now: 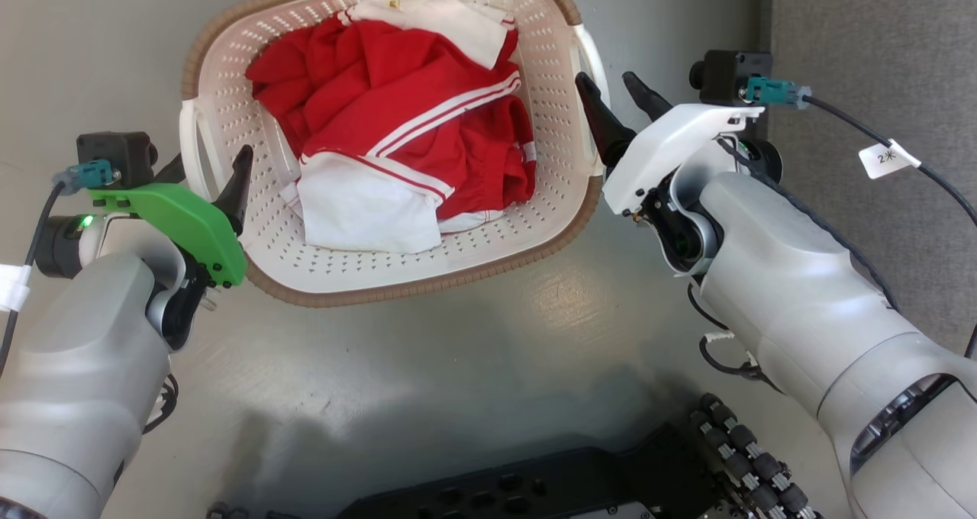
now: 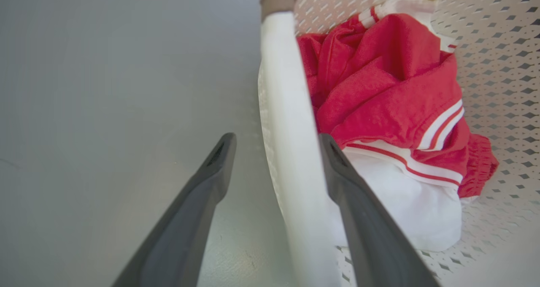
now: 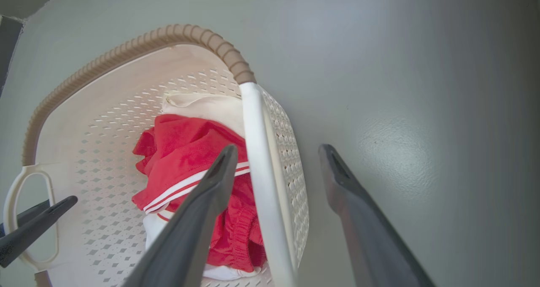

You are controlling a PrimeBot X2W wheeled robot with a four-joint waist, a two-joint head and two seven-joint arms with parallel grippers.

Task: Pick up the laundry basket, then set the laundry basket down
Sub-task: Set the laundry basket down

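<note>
The laundry basket (image 1: 229,69) occupies the upper centre of the frame. The left gripper (image 1: 210,160), fingers spread, straddles its left handle (image 1: 189,133). The right gripper (image 1: 605,78), fingers spread, is at its right handle (image 1: 592,49).

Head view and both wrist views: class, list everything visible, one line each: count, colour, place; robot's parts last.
laundry basket: one, cream-white with brown rim, on the floor between the grippers
handles: two, white, on the basket's sides
clothes: one pile, red and white, inside the basket
floor: one, grey, under the basket
tag: one, white, right side of head view
base: one, black, head view's bottom edge
left gripper: one, dark fingers, open astride the left handle
right gripper: one, dark fingers, open astride the right handle
</note>
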